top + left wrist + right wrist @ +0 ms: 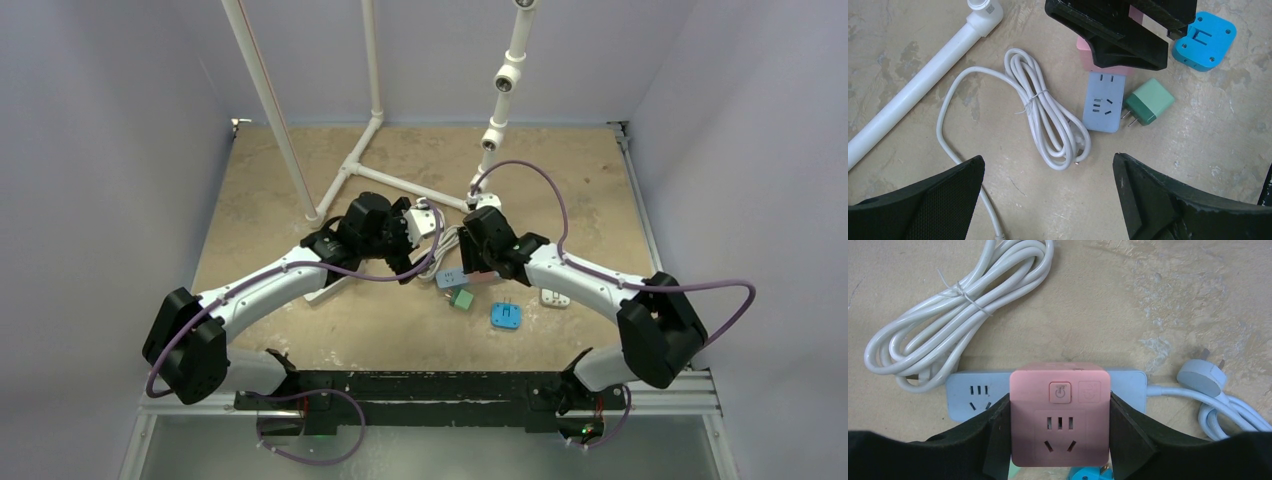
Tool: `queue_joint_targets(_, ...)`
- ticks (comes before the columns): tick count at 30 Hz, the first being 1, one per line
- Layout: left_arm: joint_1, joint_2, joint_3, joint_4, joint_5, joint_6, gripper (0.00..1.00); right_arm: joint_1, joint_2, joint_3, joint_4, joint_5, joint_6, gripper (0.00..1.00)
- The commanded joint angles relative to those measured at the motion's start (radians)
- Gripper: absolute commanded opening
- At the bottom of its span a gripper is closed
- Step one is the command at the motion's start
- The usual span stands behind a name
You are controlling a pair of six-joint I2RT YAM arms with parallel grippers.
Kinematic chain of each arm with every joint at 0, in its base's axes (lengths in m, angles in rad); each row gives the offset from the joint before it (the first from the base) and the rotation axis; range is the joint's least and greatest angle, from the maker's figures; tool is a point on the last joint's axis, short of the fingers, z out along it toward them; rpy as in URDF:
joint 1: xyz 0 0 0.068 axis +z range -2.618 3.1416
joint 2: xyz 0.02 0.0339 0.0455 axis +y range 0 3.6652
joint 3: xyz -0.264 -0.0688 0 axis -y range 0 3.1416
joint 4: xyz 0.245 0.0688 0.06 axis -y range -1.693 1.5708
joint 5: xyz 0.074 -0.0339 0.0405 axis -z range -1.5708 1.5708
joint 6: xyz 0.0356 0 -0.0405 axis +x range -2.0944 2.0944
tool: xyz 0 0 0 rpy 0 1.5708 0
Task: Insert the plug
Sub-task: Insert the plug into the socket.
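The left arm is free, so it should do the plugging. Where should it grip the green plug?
Take the green plug by the two flat sides of its boxy body, coming from above. It lies flat on the table with its prongs sticking out toward the blue power strip, so keep clear of that end.

The left arm point(262, 288) at 8 o'clock and the right arm point(590, 282) at 4 o'clock both have smooth white tubes, chunky black joints point(188, 345), thin purple cables point(548, 185) looping around them, wide black fingers point(923, 210) with a bumpy face, and a black bar point(400, 392) at 6 o'clock.
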Motion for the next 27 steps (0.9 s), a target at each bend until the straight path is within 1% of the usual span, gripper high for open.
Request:
queue_joint_targets(1, 0.000, -0.018, 0.039, 0.006, 0.013, -0.001, 0.99, 0.038, 0.102, -0.111, -0.060, -0.231, 0.157, 0.00)
queue_joint_targets(5, 0.000, -0.019, 0.046, -0.004, 0.017, -0.004, 0.99, 0.037, 0.089, -0.119, -0.060, -0.223, 0.185, 0.00)
queue_joint_targets(6, 0.000, -0.021, 0.048, -0.007, 0.017, -0.005, 0.99, 0.037, 0.082, -0.119, -0.063, -0.218, 0.186, 0.02)
queue_joint_targets(7, 0.001, -0.022, 0.048, -0.008, 0.017, -0.004, 0.99, 0.038, 0.073, -0.113, -0.073, -0.203, 0.192, 0.22)
queue_joint_targets(8, 0.000, -0.024, 0.048, -0.010, 0.016, -0.005, 0.99, 0.038, 0.061, -0.108, -0.082, -0.192, 0.196, 0.37)
queue_joint_targets(9, 0.001, -0.024, 0.047, -0.011, 0.017, -0.006, 0.99, 0.038, 0.045, -0.099, -0.093, -0.179, 0.202, 0.49)
queue_joint_targets(10, 0.000, -0.026, 0.048, -0.012, 0.016, -0.006, 0.99, 0.038, 0.023, -0.091, -0.102, -0.172, 0.205, 0.57)
queue_joint_targets(13, 0.000, -0.028, 0.049, -0.012, 0.015, -0.009, 0.99, 0.037, -0.048, -0.050, -0.125, -0.130, 0.197, 0.75)
queue_joint_targets(14, 0.000, -0.029, 0.051, -0.012, 0.015, -0.010, 0.99, 0.037, -0.061, -0.031, -0.132, -0.115, 0.189, 0.82)
queue_joint_targets(15, 0.001, -0.029, 0.053, -0.013, 0.014, -0.011, 0.99, 0.036, -0.066, -0.007, -0.141, -0.101, 0.181, 0.92)
queue_joint_targets(16, 0.001, -0.032, 0.055, -0.013, 0.012, -0.012, 0.99, 0.034, -0.064, 0.018, -0.151, -0.096, 0.170, 0.98)
queue_joint_targets(22, 0.001, -0.057, 0.073, -0.038, 0.008, -0.007, 0.99, 0.024, -0.050, 0.181, -0.253, -0.074, 0.098, 0.99)
queue_joint_targets(25, 0.001, -0.072, 0.070, -0.046, -0.003, 0.000, 0.99, 0.005, -0.066, 0.209, -0.307, -0.070, 0.068, 0.99)
queue_joint_targets(26, 0.000, -0.076, 0.071, -0.050, -0.008, -0.001, 0.99, -0.006, -0.080, 0.206, -0.312, -0.074, 0.060, 0.97)
queue_joint_targets(27, 0.001, -0.081, 0.071, -0.053, -0.010, 0.000, 0.99, -0.019, -0.100, 0.197, -0.309, -0.077, 0.055, 0.91)
